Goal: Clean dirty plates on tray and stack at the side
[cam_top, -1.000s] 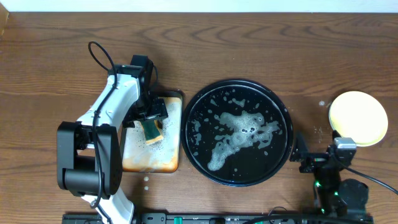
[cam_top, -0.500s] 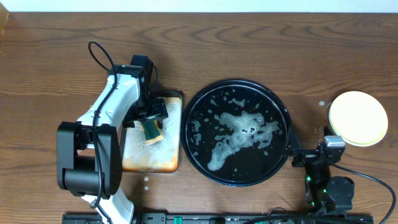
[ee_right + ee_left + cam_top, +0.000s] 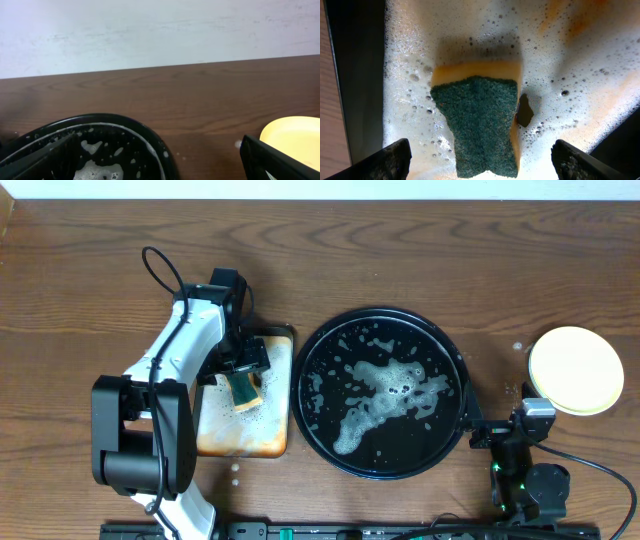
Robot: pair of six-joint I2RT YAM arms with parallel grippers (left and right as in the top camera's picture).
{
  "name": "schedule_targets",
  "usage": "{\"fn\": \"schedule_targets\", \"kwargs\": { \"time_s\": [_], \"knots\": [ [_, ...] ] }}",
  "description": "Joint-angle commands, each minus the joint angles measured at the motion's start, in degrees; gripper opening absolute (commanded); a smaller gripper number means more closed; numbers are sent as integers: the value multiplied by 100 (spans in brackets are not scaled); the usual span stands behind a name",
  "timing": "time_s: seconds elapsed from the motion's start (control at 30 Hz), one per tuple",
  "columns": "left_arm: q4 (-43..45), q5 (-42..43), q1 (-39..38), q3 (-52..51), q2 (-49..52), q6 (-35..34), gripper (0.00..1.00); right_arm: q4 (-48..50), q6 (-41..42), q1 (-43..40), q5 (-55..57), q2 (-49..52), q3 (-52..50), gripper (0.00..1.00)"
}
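Nearest the base, R side: right gripper (image 3: pixel 505 430) is held raised just beside the black tray (image 3: pixel 440 340), fingers wide apart, holding nothing. Its wrist cam shows only the tray rim and a plate edge.

L side: left gripper (image 3: pixel 482 157) hangs over the sponge (image 3: pixel 475 125), fingers spread to either side and not pinching it. The sponge lies green side up in suds on the small tray (image 3: pixel 240 442), which is orange-stained.

Mid table: black tray holds only foam (image 3: pixel 385 395), no plates on it.

Further R: yellow plate (image 3: pixel 575 370) sits on the table (image 3: pixel 80 280), apart from the tray and looking clean on top. Whether others lie under it, can't tell.

Judgement: cleaning and stacking look done, or v. nearly; this reads as the wrap-up step. Next move prob. needs no grip: lift the L arm straight up so the fingers don't drag the sponge, and pull the R arm back w/o nudging the tray rim or the plate.
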Motion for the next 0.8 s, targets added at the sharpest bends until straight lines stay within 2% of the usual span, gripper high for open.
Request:
{"fn": "schedule_targets", "kwargs": {
  "time_s": [0.0,0.17,0.33,0.5,0.6,0.77],
  "knots": [
    [-33,-13,37,-35,39,72,91,7,22,44,55,-31,-28,99],
    [-59,-66,-179,-57,-105,94,91,9,24,44,55,-31,-28,99],
    [212,-1318,-660,-133,-656,286,91,7,22,44,55,-31,-28,99],
    [1958,-2273,-1176,-782,-2081,354,90,7,24,44,55,-31,-28,99],
    [3008,-2424,-1198,-1460,-3082,417,90,7,24,44,55,-31,-28,99],
    [4334,-2391,-782,-2787,-4771,413,90,7,24,44,55,-31,-28,99]
  ]
}}
